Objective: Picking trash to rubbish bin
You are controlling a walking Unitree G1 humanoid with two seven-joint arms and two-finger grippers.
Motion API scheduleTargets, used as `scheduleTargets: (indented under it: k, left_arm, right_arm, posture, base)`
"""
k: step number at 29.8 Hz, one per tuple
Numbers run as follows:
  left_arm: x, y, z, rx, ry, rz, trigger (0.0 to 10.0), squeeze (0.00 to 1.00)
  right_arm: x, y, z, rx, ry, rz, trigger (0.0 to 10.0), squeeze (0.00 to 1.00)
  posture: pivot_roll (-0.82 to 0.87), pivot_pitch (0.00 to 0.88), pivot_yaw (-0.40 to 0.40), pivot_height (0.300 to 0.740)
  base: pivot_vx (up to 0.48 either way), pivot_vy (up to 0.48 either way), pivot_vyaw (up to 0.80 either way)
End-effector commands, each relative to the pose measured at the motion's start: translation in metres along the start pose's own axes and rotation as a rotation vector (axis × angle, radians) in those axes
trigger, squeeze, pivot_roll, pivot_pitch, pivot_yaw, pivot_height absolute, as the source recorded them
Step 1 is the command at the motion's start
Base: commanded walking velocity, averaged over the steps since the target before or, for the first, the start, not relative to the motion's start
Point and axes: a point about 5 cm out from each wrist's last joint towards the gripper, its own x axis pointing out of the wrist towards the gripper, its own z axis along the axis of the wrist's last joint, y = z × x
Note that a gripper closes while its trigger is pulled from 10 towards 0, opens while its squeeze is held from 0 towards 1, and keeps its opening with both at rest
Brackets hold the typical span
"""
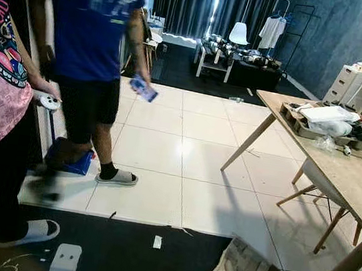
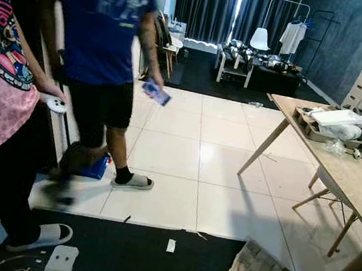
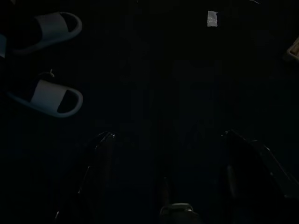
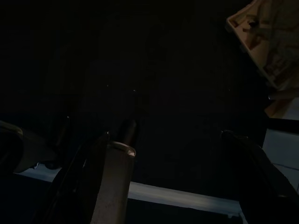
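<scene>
Small white paper scrap [image 1: 157, 241] is lying flat on the dark floor [image 1: 123, 255], near the tile edge. Prob. v. light, limp; pinching one edge is looking best. Left hand [image 3: 163, 154] and right hand [image 4: 163, 144] are hanging w/ fingers spread, holding nothing.

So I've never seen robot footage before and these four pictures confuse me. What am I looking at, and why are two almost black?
The two bright pictures come from a camera on a walking robot's head, looking forward and down into a room. Two people stand on the left; one in a blue shirt carries a phone. A wooden table on the right bears trays. A paper scrap lies on the dark mat, likely the trash to pick. The dark pictures come from cameras on the wrists, looking at the shaded floor. The left gripper has its jaws apart, with slippers beyond. The right gripper is open too. Nothing is held.
</scene>
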Motion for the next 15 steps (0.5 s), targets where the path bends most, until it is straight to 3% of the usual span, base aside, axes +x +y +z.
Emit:
scheduleTargets:
  k: [1, 15]
  left_arm:
    - [-0.001, 0.0, -0.006, 0.027, 0.03, -0.003, 10.0, 0.0]
    - [-0.003, 0.014, -0.003, 0.021, 0.011, 0.068, 10.0, 0.0]
  right_arm:
    - [0.0, 0.001, -0.005, 0.006, 0.019, -0.005, 10.0, 0.0]
    - [0.0, 0.005, -0.007, -0.009, 0.025, -0.001, 10.0, 0.0]
  posture:
    - [0.05, 0.0, -0.045, 0.74]
    - [0.06, 0.0, -0.038, 0.74]
  base:
    - [0.0, 0.0, 0.0]
    - [0.0, 0.0, 0.0]
